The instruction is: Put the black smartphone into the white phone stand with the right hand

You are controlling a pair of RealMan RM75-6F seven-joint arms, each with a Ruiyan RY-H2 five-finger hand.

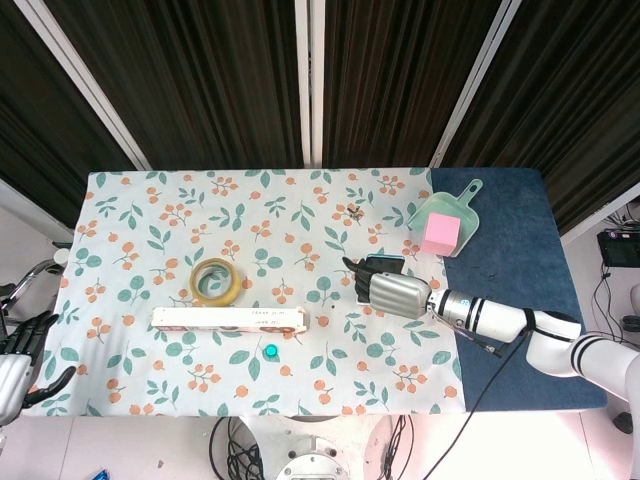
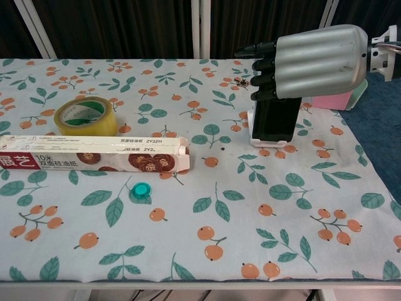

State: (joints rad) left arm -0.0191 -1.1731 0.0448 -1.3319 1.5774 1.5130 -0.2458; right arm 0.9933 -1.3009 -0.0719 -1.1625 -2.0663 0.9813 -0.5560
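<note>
The black smartphone [image 2: 274,119] stands nearly upright with its lower edge in the white phone stand [image 2: 269,143], right of the table's middle. My right hand [image 2: 313,59] is above it, its dark fingers curled around the phone's left edge and holding it. In the head view the same right hand [image 1: 397,292] covers most of the smartphone [image 1: 383,263], and the stand is hidden beneath them. My left hand [image 1: 22,355] hangs off the table's left edge, fingers spread and holding nothing.
A yellow tape roll [image 2: 86,116] and a long cardboard box [image 2: 94,155] lie to the left. A small teal cap [image 2: 143,187] sits in front of the box. A green scoop [image 1: 447,222] holds a pink block [image 1: 440,233] behind the stand. A blue mat [image 1: 510,250] covers the table's right end.
</note>
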